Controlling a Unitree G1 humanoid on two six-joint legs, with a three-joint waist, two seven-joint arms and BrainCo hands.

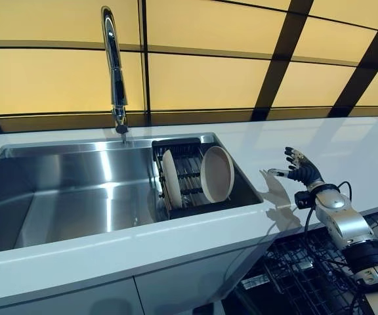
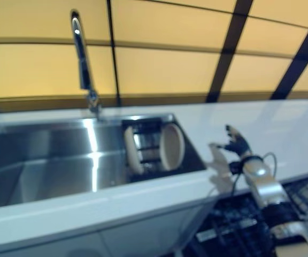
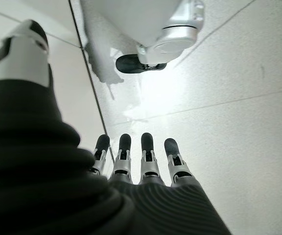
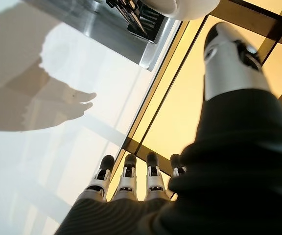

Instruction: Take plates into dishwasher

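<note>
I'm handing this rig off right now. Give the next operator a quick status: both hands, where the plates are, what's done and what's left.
Right hand: open, empty, raised over the white counter just right of the sink.
Left hand: open, empty, seen only in its own wrist view, pointing at the floor.
Plates: two stand on edge in the dark rack at the sink's right end, a flatter plate on the left and a deeper, bowl-like one on the right.
Dishwasher rack: pulled out below the counter on the right; no plates visible in the part shown.
Done: nothing moved.
Left: carry both plates to the dishwasher.
</note>
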